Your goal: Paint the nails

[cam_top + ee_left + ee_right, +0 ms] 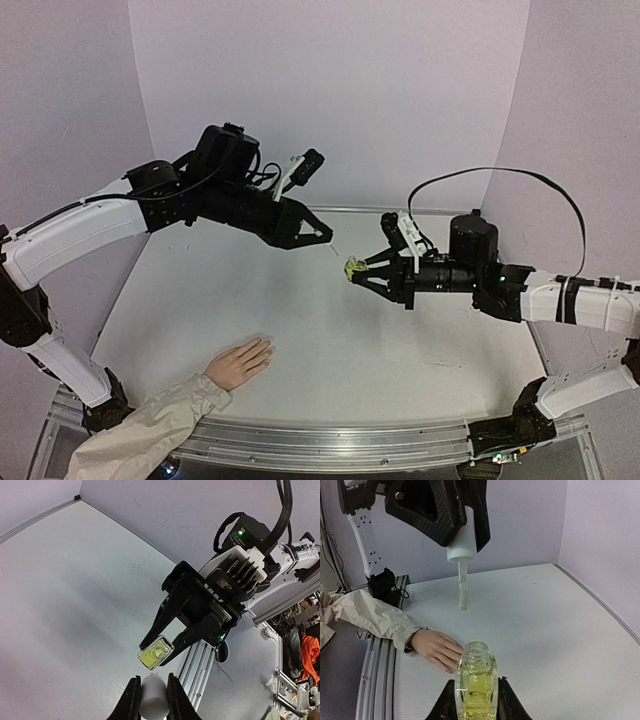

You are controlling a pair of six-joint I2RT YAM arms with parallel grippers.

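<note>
Nearest, along the front rail [350, 438], a pale mannequin hand [238, 364] lies palm down on the table [420, 340]. Its beige sleeve [150, 425] trails off the left corner, and its fingers lie close together, aimed toward the middle. Its nails [266, 346] are tiny, at the fingertips, well apart from both arms. They look rigid and smooth, nothing to grip, so I'd judge only a feather-light stroke of the brush tip is wanted. The hand seems light and unanchored and could slide if pushed. Higher and farther in, the right gripper [355, 270] is clamped on the uncapped yellow-green bottle [476, 680]. Opposite, the left gripper [322, 235] pinches the white cap [460, 545], its thin brush [463, 587] hanging free, near the bottle mouth but not in it. Open table lies between brush and nails; the walls [330, 90] stand well back
</note>
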